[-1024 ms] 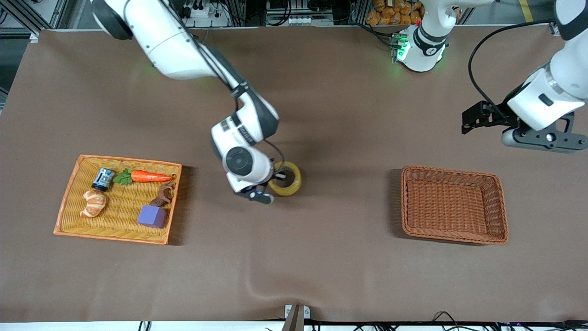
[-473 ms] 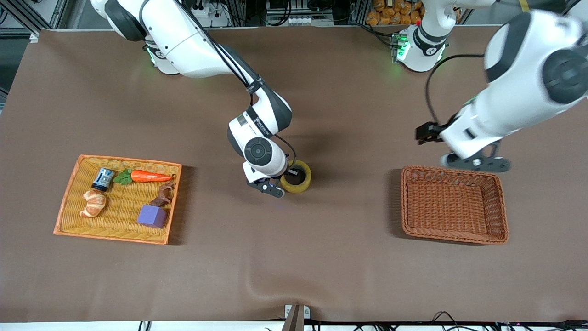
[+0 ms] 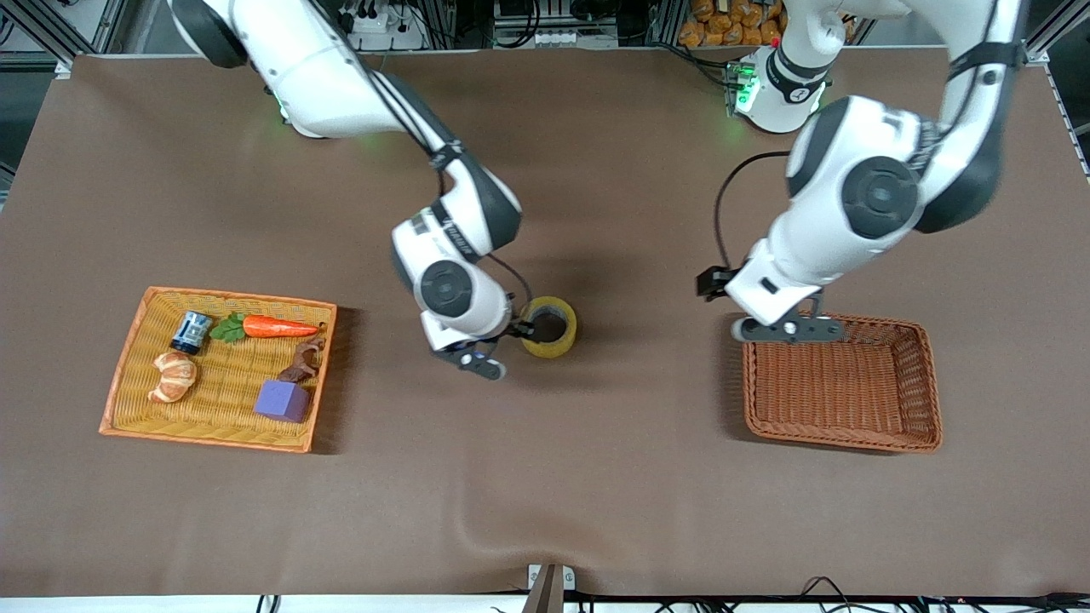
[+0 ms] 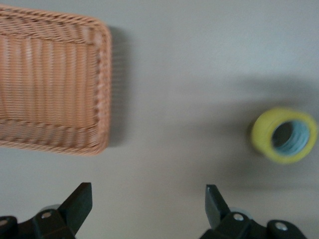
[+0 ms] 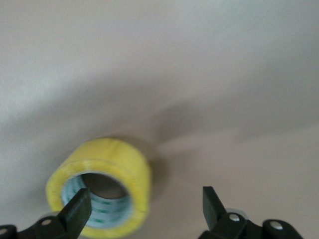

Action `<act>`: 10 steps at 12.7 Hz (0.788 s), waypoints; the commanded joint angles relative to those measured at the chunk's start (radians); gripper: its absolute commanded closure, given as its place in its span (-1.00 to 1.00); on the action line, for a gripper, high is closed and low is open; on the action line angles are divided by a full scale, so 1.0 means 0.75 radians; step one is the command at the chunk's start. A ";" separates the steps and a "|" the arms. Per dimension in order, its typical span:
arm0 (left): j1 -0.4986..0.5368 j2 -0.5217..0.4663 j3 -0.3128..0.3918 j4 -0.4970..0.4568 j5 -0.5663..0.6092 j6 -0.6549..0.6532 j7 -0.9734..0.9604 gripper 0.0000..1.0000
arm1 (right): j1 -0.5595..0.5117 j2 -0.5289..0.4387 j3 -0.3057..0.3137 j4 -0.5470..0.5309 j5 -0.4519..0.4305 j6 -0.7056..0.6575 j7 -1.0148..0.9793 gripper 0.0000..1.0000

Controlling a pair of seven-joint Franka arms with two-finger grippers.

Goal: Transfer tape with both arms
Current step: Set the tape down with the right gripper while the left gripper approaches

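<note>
Tape (image 3: 550,326) found lying flat on the table (image 3: 596,477), hole upward, near the middle, about midway between the two long edges and between the tray (image 3: 128,375) toward the right arm's end and the empty wicker basket (image 3: 932,400) toward the left arm's end. Right gripper (image 5: 144,211) found low, just beside the roll, fingers spread apart and empty; one finger (image 5: 77,209) seen against the rim in the right wrist view (contact not confirmed). Left gripper (image 4: 147,204) found up in the air over the corner of the basket nearest the roll, fingers spread wide, nothing between them.

Judged light, rigid through its light blue core (image 4: 291,139), outer wrap smooth and likely slippery. Best taken across the wall of the ring, one finger in the hole and one outside. Squeezing across the full width judged less secure. Little risk of breakage.
</note>
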 commanded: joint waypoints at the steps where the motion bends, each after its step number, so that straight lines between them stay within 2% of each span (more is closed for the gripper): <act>1: -0.094 0.054 -0.015 -0.077 -0.002 0.204 -0.188 -1.00 | -0.220 -0.169 0.019 -0.103 0.010 -0.136 -0.321 -1.00; 3: -0.172 0.152 -0.015 -0.044 -0.002 0.313 -0.319 -1.00 | -0.324 -0.308 0.015 -0.228 0.002 -0.136 -0.550 -1.00; 5: -0.268 0.293 -0.009 0.039 -0.002 0.364 -0.441 -1.00 | -0.431 -0.441 0.017 -0.359 -0.102 -0.132 -0.732 -1.00; 6: -0.305 0.373 -0.007 0.099 0.008 0.381 -0.501 -1.00 | -0.455 -0.504 0.015 -0.418 -0.114 -0.126 -0.818 -1.00; 9: -0.374 0.571 0.001 0.297 0.045 0.405 -0.581 -1.00 | -0.531 -0.674 0.015 -0.488 -0.204 -0.138 -0.966 -1.00; 10: -0.395 0.604 0.009 0.314 0.070 0.442 -0.579 -1.00 | -0.574 -0.709 0.015 -0.490 -0.212 -0.160 -1.007 -1.00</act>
